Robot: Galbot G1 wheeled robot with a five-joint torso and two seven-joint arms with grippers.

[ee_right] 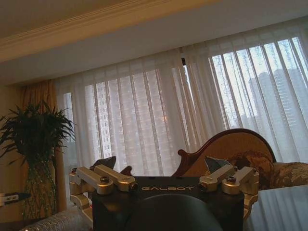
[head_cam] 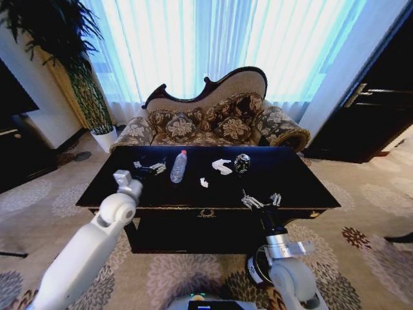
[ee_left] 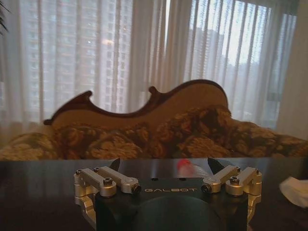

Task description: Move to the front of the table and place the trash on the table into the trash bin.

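Left gripper [head_cam: 153, 168] is hovering, jaws apart, beside the bottle [head_cam: 179, 166] mid-table [head_cam: 303, 187]; right gripper [head_cam: 261, 201], also apart, is waiting near the front edge. Risk: a nudge rolling the bottle away.

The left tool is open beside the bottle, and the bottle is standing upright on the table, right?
Not quite. In the head view the bottle lies on its side on the table, not upright. The left tool is indeed open beside it.
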